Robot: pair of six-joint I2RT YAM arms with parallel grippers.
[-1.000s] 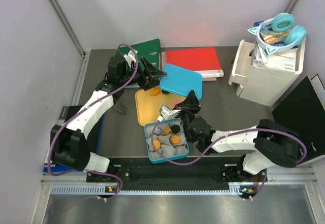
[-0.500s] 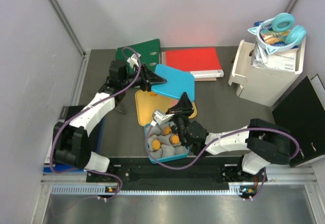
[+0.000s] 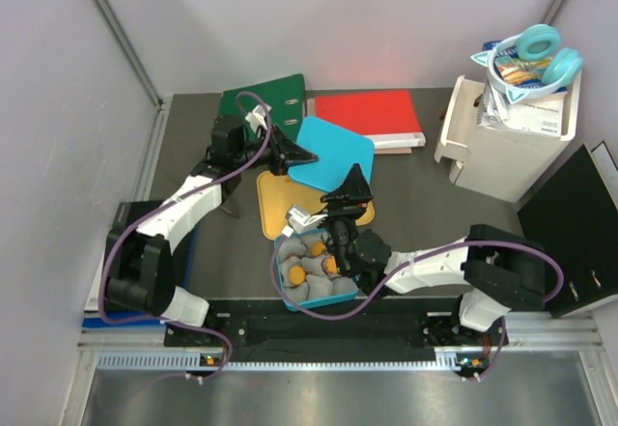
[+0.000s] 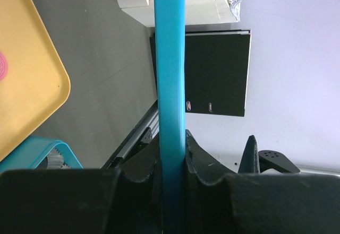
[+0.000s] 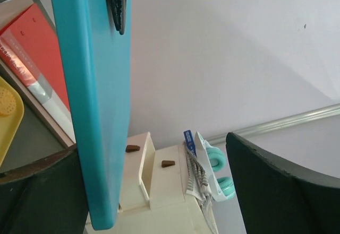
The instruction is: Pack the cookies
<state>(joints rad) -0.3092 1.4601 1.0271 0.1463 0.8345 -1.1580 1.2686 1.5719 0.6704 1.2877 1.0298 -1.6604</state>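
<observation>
The cookies (image 3: 316, 249) lie among grey paper cups (image 3: 323, 289) inside the blue box (image 3: 278, 267), which sits at the middle of the counter's (image 3: 425, 194) near edge. A few orange ones show, and my right arm hides part of the box. One pink cookie (image 4: 2, 67) shows on the yellow tray (image 3: 280, 204) just behind the box, toward the far edge, so I would check for stragglers before closing. My left fingers (image 3: 281, 149) are clamped tight on one edge of the blue lid (image 3: 333, 156), which hangs tilted above the tray, off the box. My right fingers (image 3: 350, 192) are spread wide around the lid's near edge without gripping it, pointing about level over the far side of the box. I take the step to be lidding the box. To do it well I should level the lid first and square its corners with the box's corners. My right arm should move out toward the right edge, or steady the lid's free side. Then I lower the lid straight down so no paper cup gets pinched under the rim.
</observation>
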